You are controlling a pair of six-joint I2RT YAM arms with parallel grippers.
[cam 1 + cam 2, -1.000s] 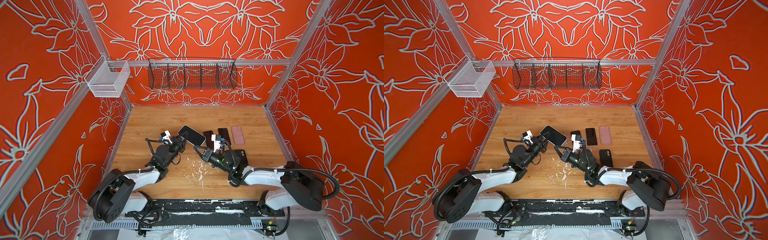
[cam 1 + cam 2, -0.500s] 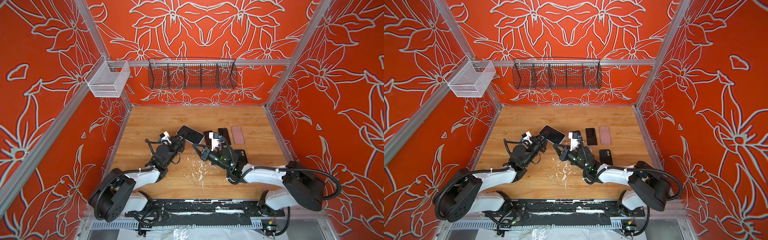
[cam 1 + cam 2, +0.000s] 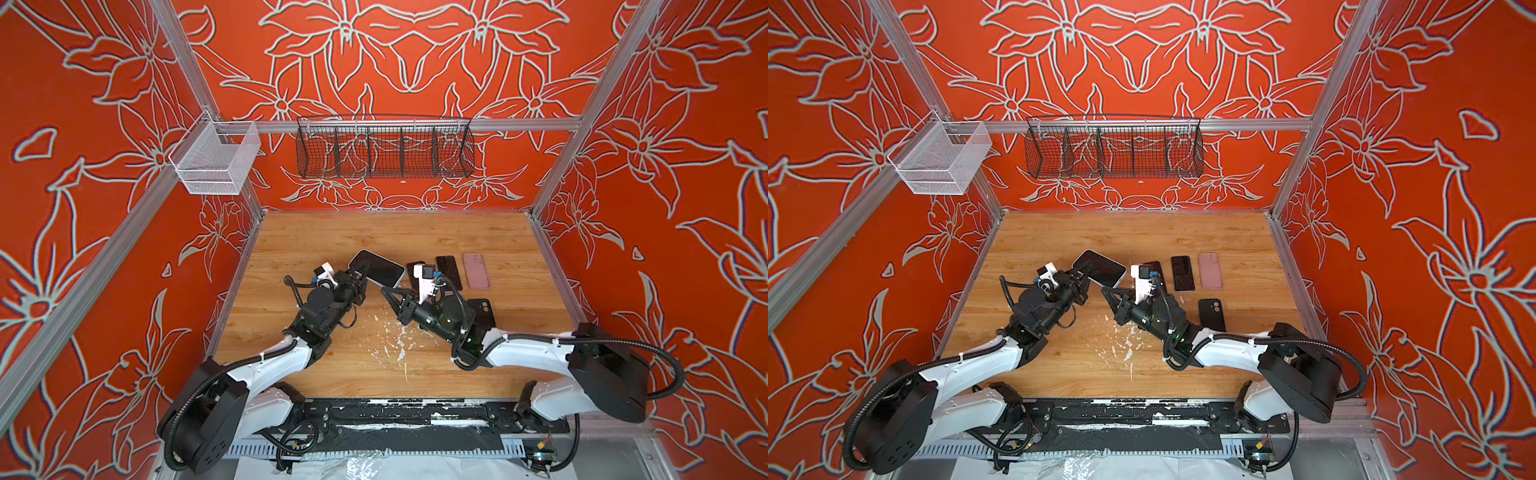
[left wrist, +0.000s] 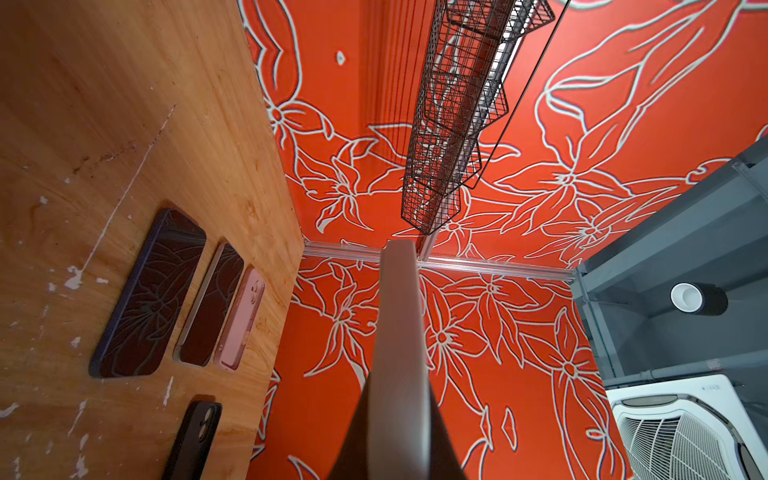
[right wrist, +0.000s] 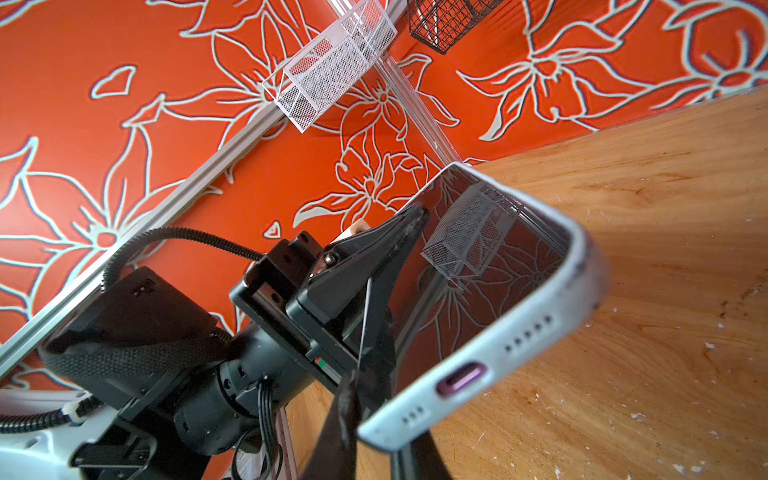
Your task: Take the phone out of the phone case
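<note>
Phone: glossy black screen, scuffed pale phone case, purple port. Long edge clamped in the left pincer, raised off the bench. Long axis runs toward the right pincer, which is nipped tight on the case's port-end corner.

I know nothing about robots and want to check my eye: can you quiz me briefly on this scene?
1. True or false: the light-cased phone lies flat on the wooden table.
2. What clamps its edge? A) the left pincer B) a human hand C) nothing.
3. How many other phones or cases lie flat on the table?
Key: 1 false, it is held up, tilted. 2 A. 3 four: navy phone, silver-edged phone, pink item, black item.
</note>
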